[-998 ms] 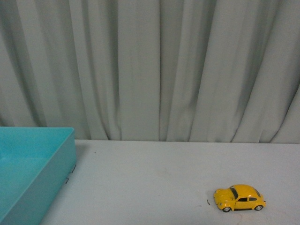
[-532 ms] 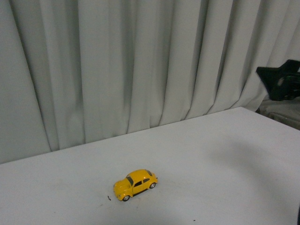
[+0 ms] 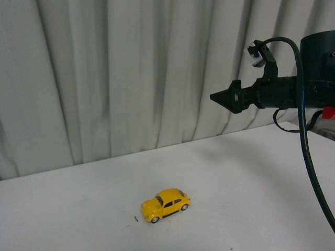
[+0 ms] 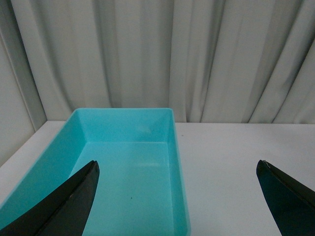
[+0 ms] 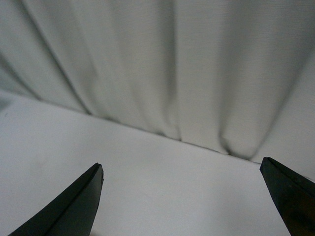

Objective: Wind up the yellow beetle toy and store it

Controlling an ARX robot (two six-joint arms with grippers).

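1. Two grippers show, both spread wide with nothing between the fingers: the left gripper (image 4: 177, 165) and the right gripper (image 5: 180, 164).
2. The yellow beetle toy (image 3: 165, 205) stands on its wheels on the white table (image 3: 251, 178), well below the raised right gripper and out beyond its tip, clear of it.
3. A teal bin (image 4: 125, 125) lies below and ahead of the left gripper.

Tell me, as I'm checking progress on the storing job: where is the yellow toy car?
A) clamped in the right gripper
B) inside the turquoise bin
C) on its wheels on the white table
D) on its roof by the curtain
C: in the front view the yellow toy car stands on the white table, the right gripper raised clear of it.
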